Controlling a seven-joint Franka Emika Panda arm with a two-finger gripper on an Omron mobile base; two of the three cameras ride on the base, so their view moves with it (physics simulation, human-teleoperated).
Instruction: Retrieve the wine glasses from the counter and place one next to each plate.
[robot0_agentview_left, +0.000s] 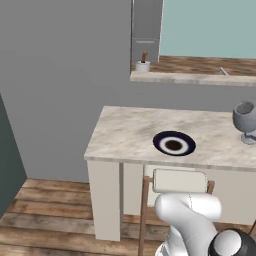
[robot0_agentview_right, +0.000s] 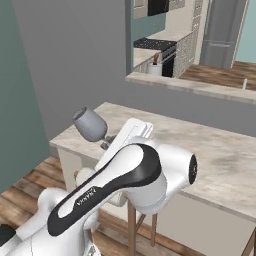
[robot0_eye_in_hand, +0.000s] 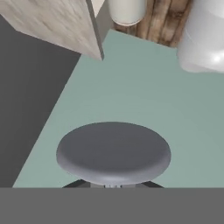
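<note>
A wine glass (robot0_agentview_right: 90, 124) is pinched in the gripper (robot0_agentview_right: 106, 142), tilted, in the left middle of the right base view over the near edge of a marbled table (robot0_agentview_right: 220, 150). The hand view looks onto that glass's round foot (robot0_eye_in_hand: 113, 152), low in the frame. The left base view adds what the others miss: a plate (robot0_agentview_left: 174, 143) at centre on the table; the same wine glass (robot0_agentview_left: 246, 121) shows at the right edge.

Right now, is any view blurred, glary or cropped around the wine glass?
Left base view: flat even light, no glare, the smoky grey stemmed wine glass cut by the right edge. Right base view: glass sharp, softly shaded. Hand view: its round grey form looms close, unblurred.
</note>
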